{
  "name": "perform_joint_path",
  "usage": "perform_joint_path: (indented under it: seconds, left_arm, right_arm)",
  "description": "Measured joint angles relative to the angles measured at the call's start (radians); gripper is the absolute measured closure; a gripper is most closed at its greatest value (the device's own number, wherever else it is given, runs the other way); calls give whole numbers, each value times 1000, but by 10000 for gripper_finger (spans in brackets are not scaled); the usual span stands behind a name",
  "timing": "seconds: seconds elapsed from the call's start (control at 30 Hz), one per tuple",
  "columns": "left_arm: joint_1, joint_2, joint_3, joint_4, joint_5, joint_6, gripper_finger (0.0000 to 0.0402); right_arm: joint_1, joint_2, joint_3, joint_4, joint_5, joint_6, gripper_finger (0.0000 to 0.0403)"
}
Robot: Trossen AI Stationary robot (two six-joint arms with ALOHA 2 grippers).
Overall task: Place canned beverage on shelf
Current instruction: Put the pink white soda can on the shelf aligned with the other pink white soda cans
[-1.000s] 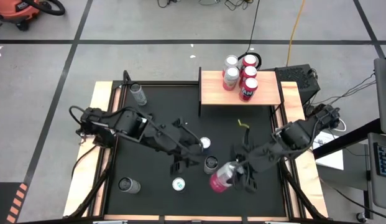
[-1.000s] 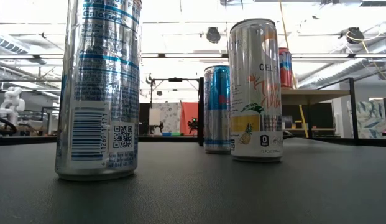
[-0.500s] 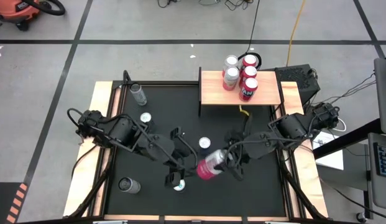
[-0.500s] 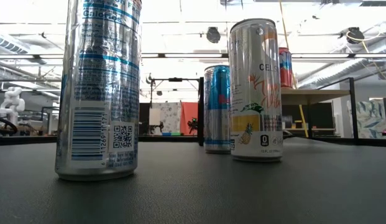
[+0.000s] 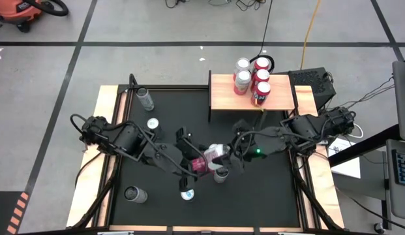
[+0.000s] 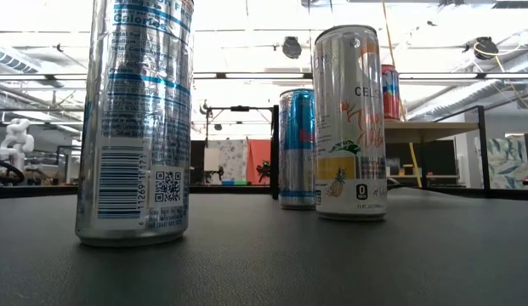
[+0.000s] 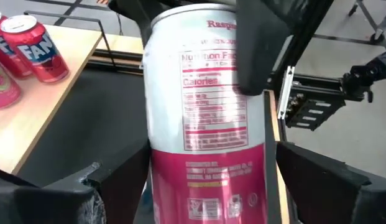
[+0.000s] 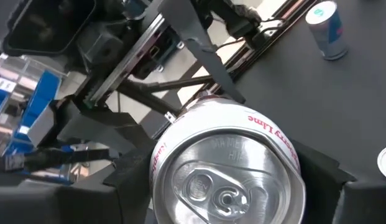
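A pink-and-white can (image 5: 209,159) hangs tilted above the black table's middle, between both grippers. My right gripper (image 5: 229,154) is shut on its white top end; the lid shows in the right wrist view (image 8: 227,180). My left gripper (image 5: 191,160) has its fingers around the can's pink bottom half (image 7: 211,180). The shelf (image 5: 280,98), a light-wood board on a black frame, stands at the table's far right edge with several red and silver cans (image 5: 259,91) upright on it. My right gripper pinches the can's white upper part (image 8: 180,124) between its two fingers (image 8: 127,177), coming level from the table's right. The can is clear of the table, its top toward this gripper. My left gripper has a finger (image 7: 121,180) on each side of the pink lower half (image 7: 180,186), with a gap showing. It comes from the table's left, slanting.
Loose cans stand on the table: one under the held can (image 5: 220,174), others at the near side (image 5: 187,194), near left (image 5: 134,194) and far left (image 5: 152,123) (image 5: 145,98). The low view shows three of them close up (image 6: 136,119) (image 6: 296,149) (image 6: 349,123).
My right gripper has carried the can toward the table's left and slightly toward the far edge, tipping it closer to level. My left gripper has dipped toward the near edge, then come up to the can's pink end and closed in on it.
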Motion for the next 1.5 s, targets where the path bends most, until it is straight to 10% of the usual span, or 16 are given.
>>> perform_joint_path:
  seconds: [0.53,1.5]
  left_arm:
    - [19,16,0,-134,-172,-15,59]
    - [22,3,0,-114,-190,28,120]
  right_arm:
    - [-71,0,0,50,7,74,129]
    - [-95,-9,-1,87,4,-19,90]
